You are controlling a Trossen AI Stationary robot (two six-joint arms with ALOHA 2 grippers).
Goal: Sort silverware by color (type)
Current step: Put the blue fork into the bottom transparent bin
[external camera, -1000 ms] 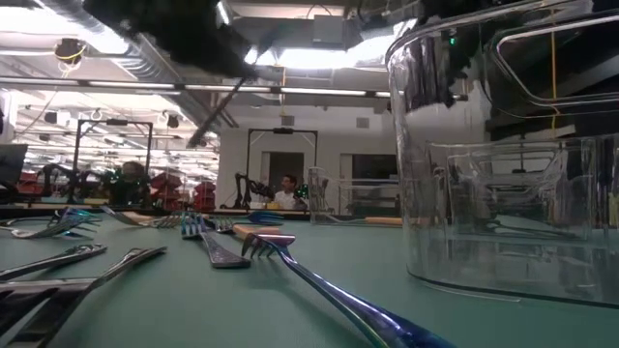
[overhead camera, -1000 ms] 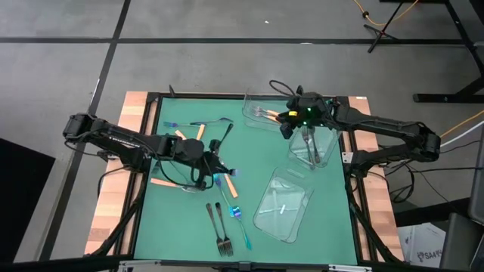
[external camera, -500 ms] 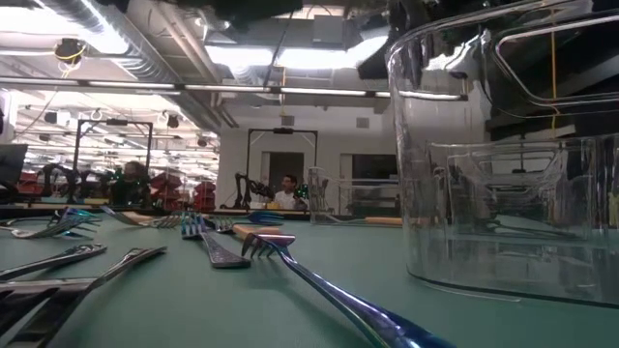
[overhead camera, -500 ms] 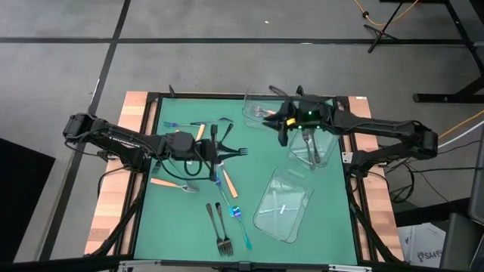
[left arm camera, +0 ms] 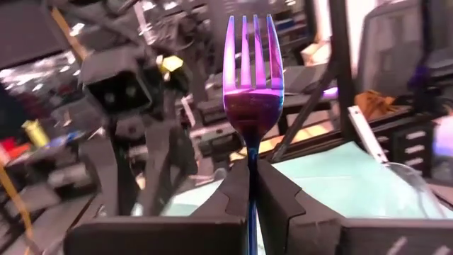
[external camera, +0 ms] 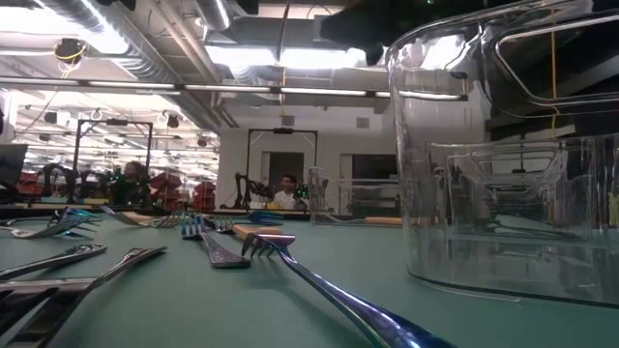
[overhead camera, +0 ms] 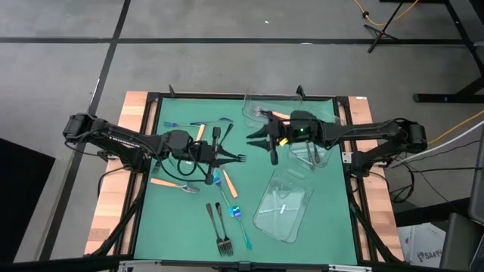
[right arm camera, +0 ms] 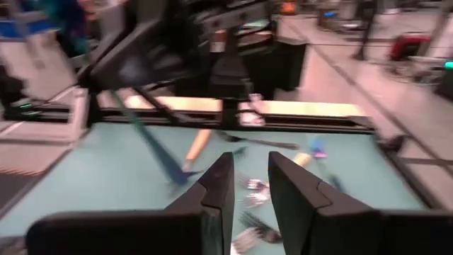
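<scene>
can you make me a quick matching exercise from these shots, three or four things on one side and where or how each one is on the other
Things:
1. left gripper
2. right gripper
3. two dark forks
4. clear tray with nothing but a small white piece in it

States or places:
A. lying side by side on the green mat near the front edge
B. shut on an iridescent fork, prongs pointing away from the wrist
C. on the mat's right side, toward the front
D. fingers apart, holding nothing, over the mat's middle

Pairs: 1-B, 2-D, 3-A, 4-C
</scene>
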